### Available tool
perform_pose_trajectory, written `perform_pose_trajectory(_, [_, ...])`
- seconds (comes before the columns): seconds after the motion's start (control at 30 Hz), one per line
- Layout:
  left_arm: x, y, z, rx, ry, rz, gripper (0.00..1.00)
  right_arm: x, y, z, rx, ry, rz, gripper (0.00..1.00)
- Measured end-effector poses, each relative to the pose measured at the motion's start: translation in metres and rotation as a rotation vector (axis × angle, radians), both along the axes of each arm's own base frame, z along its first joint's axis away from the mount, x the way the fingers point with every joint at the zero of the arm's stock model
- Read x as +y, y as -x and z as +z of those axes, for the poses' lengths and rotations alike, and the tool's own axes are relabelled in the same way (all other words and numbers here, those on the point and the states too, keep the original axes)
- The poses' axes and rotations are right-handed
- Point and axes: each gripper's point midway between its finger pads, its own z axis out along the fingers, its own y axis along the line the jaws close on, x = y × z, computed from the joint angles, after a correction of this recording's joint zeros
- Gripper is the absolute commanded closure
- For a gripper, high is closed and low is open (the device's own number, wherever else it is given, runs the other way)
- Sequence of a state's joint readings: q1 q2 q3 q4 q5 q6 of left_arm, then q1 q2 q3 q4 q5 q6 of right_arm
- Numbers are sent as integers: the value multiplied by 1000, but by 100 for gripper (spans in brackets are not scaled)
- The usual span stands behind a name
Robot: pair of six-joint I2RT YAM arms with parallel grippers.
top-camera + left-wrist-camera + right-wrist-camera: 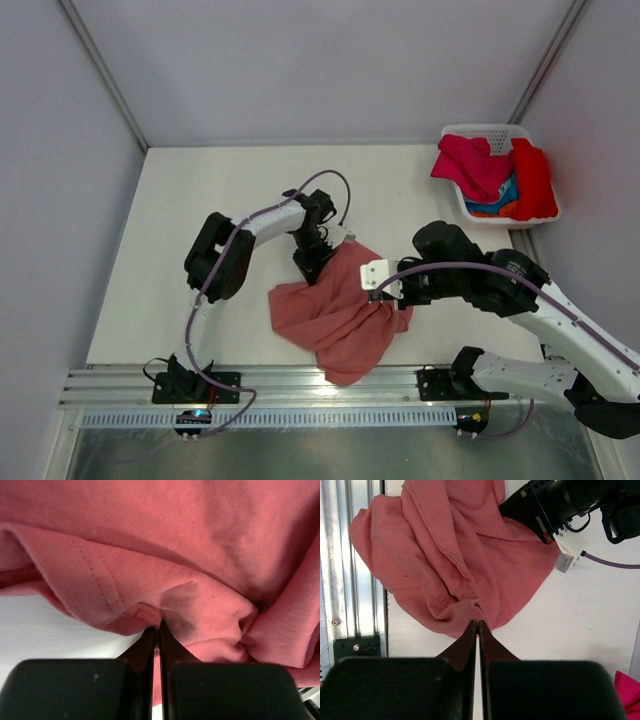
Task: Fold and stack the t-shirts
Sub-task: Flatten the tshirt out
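Shirt first: salmon shirt (335, 315) lies crumpled mid-table toward the near edge, its lower tip over the metal rail (130, 385). It isn't spread and no fold is made yet. The others, magenta shirt (470, 165), red shirt (535, 180), blue shirt (506, 194) & orange shirt (488, 210), are heaped in the white basket (480, 130) at far right, well apart. Step in hand, by my read: getting shirt no. 1 laid flat, i.e. v. early in the task, nothing stacked.

Left gripper (156, 628) sits at the shirt's far-left corner. Jaws are together w/ only a hairline slit & a stitched hem bunched right at the tips, so it's clamped on cloth in a thin pinch. Right gripper (476, 625) is at the shirt's right side, jaws likewise pressed together w/ the tips at a rolled hem edge. Prob. a pinch on fabric too, though I can't tell how much cloth is between them.

Next move, as I judge it: drag the left pinch low over the table & soon let go while the right holds still, then lay the cloth on bare table (200, 200), back from the rail. That needs an even pull; thin grips on soft cotton could slip, & the layers are twisted between the 2 arms.
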State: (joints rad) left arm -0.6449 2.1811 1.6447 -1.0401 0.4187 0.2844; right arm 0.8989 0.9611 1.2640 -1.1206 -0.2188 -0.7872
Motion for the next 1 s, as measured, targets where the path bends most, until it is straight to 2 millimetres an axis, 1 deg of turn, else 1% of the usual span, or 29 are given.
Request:
perform_pose_trajectory(0.07, [1,-3,1,-11,-18,14,100,0,-1,-1,-4,0,-3,97])
perform_pose_trajectory(0.1, [3,-8,3,-31,-34,19,100,-1,-1,-1,-8,0,-7,97])
perform_pose_trajectory(0.17, [4,-23,13,-91,-47,38,100,-1,-3,-1,-15,-2,-12,97])
perform_pose_trajectory(0.2, [5,-35,25,-129,-48,62,100,-2,-4,-2,-19,-1,-16,97])
perform_pose_trajectory(0.23, [5,-51,42,-183,-32,92,100,-3,-4,-3,-21,0,-21,97])
perform_pose_trajectory(0.27, [7,-70,64,-243,-3,141,100,-4,-5,-5,-23,2,-26,97])
perform_pose_trajectory(0.3, [11,-91,92,-309,37,201,100,-5,-6,-6,-25,6,-31,97])
perform_pose_trajectory(0.33, [20,-112,124,-378,84,269,100,-5,-6,-7,-27,6,-33,97])
perform_pose_trajectory(0.37, [40,-137,167,-470,143,363,100,-5,-7,-8,-31,7,-37,97])
perform_pose_trajectory(0.4, [60,-152,200,-542,180,437,100,-6,-8,-8,-35,7,-41,97])
perform_pose_trajectory(0.43, [89,-164,235,-629,205,519,100,-6,-8,-8,-40,6,-45,97])
perform_pose_trajectory(0.47, [104,-165,262,-698,221,558,100,-7,-9,-8,-44,5,-47,97])
perform_pose_trajectory(0.5, [153,-168,295,-797,203,667,100,-7,-10,-9,-48,6,-51,97])
perform_pose_trajectory(0.53, [174,-163,314,-851,192,713,100,-7,-11,-8,-53,5,-54,97])
perform_pose_trajectory(0.57, [192,-152,334,-914,179,752,100,-7,-12,-9,-58,5,-58,97])
perform_pose_trajectory(0.6, [201,-137,349,-958,173,768,100,-7,-14,-8,-63,4,-61,97])
perform_pose_trajectory(0.63, [201,-125,355,-975,174,765,100,-7,-15,-8,-68,4,-65,97])
perform_pose_trajectory(0.67, [200,-108,358,-991,179,751,100,-7,-16,-8,-73,5,-70,97])
perform_pose_trajectory(0.7, [199,-95,355,-990,170,739,100,-7,-17,-8,-76,6,-73,97])
perform_pose_trajectory(0.77, [201,-73,337,-970,142,711,88,-8,-19,-8,-82,7,-79,97])
perform_pose_trajectory(0.8, [205,-64,323,-945,107,706,82,-8,-20,-7,-85,6,-82,97])
perform_pose_trajectory(0.83, [208,-58,310,-923,80,703,78,-8,-20,-7,-85,6,-83,97])
perform_pose_trajectory(0.93, [218,-45,270,-841,-14,687,75,-8,-20,-7,-85,7,-84,97])
perform_pose_trajectory(1.0, [221,-41,254,-803,-50,674,75,-8,-20,-8,-84,7,-84,97])
